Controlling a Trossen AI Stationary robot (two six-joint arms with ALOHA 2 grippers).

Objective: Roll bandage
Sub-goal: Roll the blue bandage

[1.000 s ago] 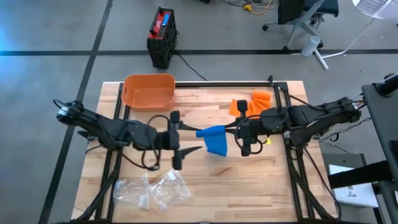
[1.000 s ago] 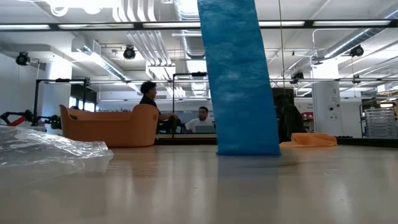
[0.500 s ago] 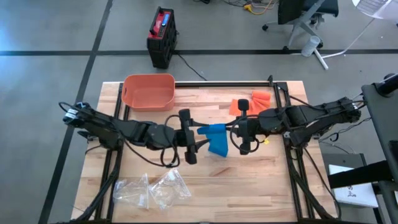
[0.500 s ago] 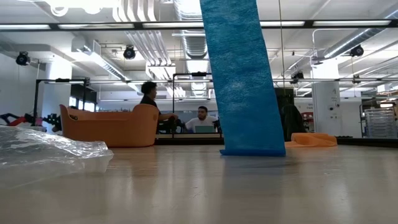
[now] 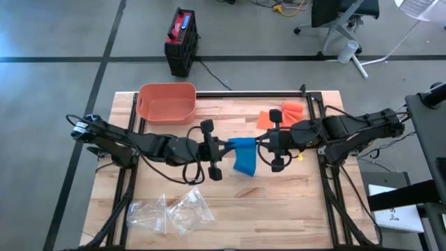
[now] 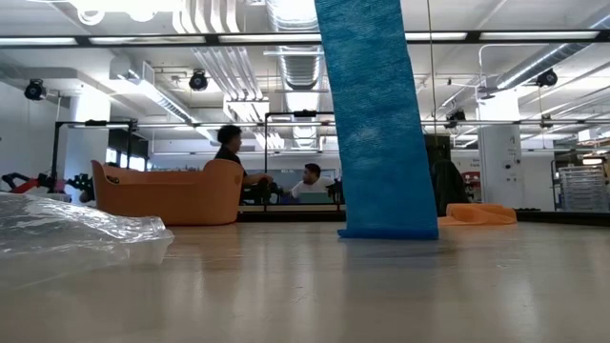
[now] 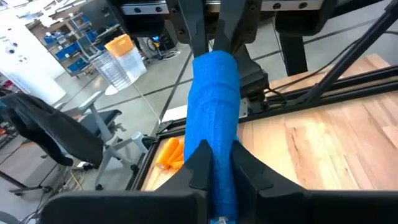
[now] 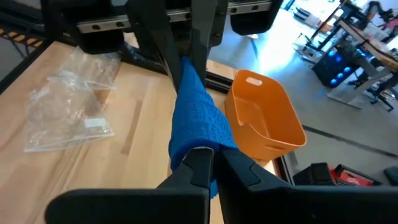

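Bandage [image 5: 244,155], a blue strip, hangs stretched between my two grippers above the middle of the tabletop [image 5: 293,209], its loose end trailing down to touch the wood. I have the left gripper [image 5: 219,148] pinched narrow on one end of it and the right gripper [image 5: 262,146] clamped on the other. An orange bin [image 5: 166,102] sits at the far left corner, clear plastic bags [image 5: 171,213] near the front left edge.
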